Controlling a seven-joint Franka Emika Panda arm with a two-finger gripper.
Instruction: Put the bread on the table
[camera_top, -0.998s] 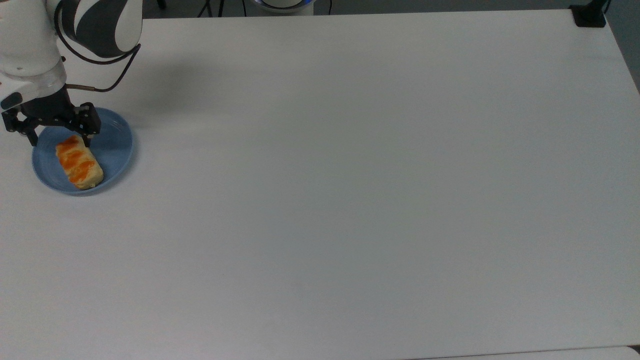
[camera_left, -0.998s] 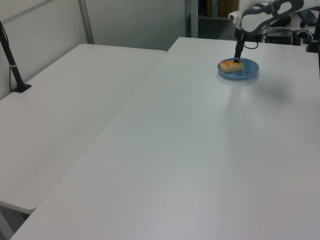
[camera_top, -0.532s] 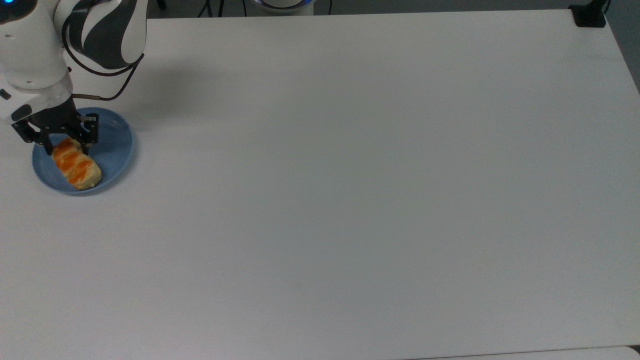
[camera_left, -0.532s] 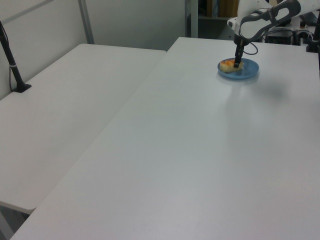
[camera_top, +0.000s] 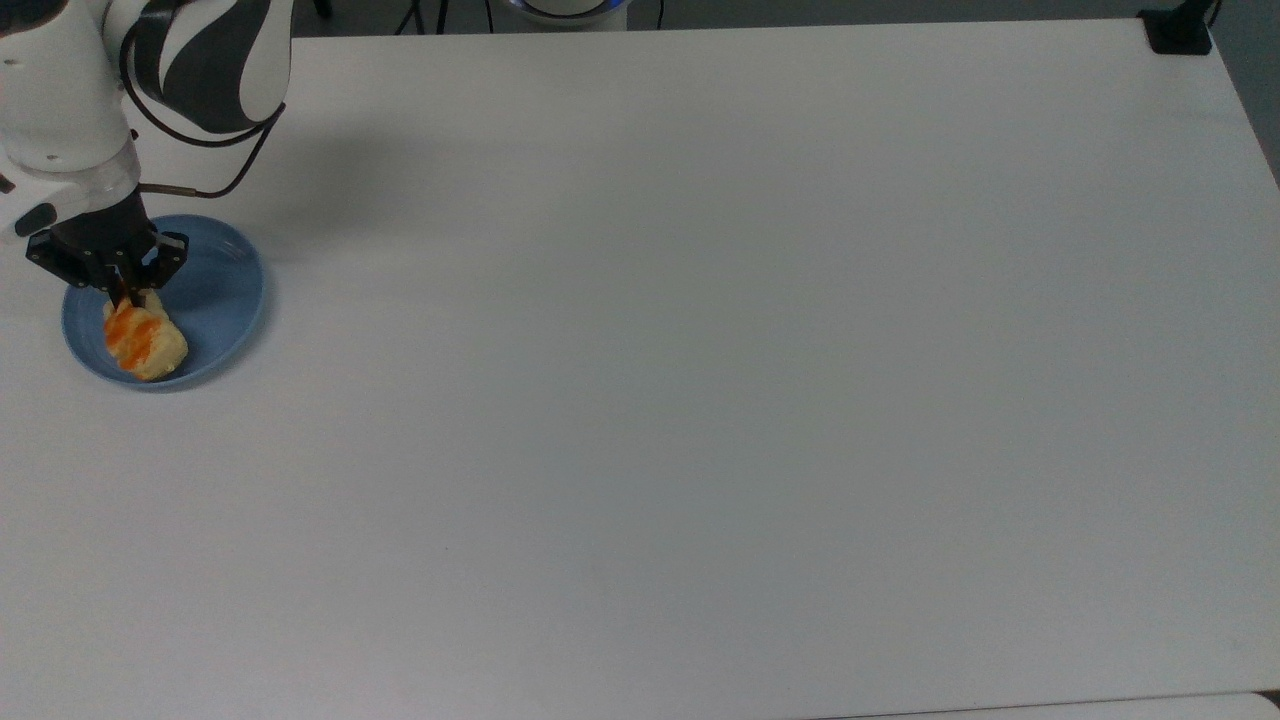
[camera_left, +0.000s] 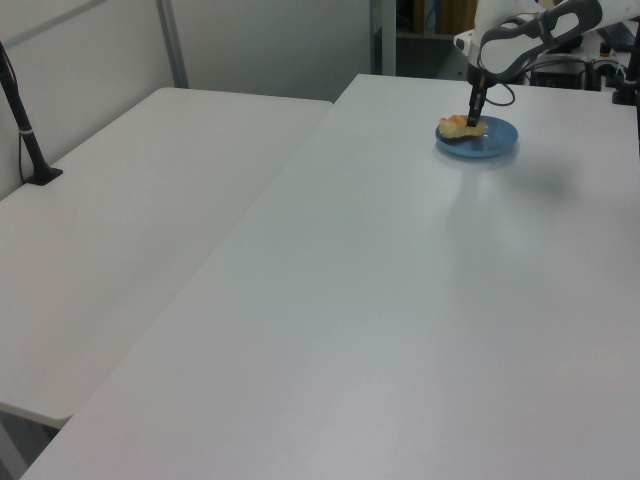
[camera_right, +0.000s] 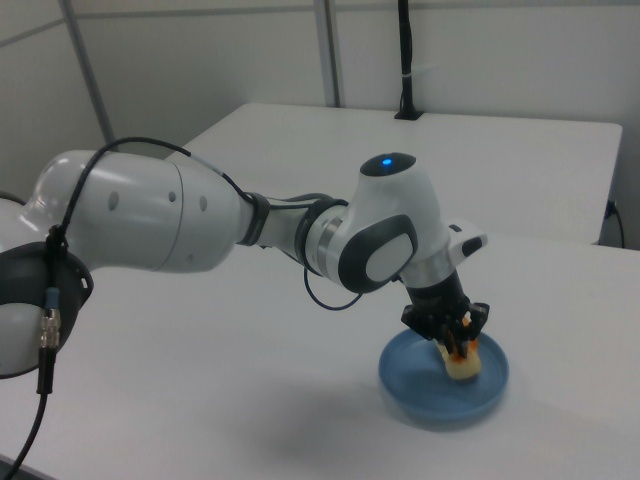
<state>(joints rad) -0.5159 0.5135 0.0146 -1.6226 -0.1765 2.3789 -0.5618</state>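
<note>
- Spreading wide and bare on every side of the blue plate (camera_top: 225, 300), the white tabletop (camera_top: 700, 350) offers plenty of room for a set-down.
- On that plate, toward its rim at the top view's left, the bread (camera_top: 143, 340) sits tilted, its pinched end raised.
- Above it, the tool (camera_top: 128, 291) has its fingers drawn narrow on the loaf's upper end.
- Judging by looks, the bread is light, soft and crushable; an end grip lets it swing, so mid-body would hold steadier.

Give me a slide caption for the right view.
Black gripper shut on the bread, over the blue plate on the white table.
</note>
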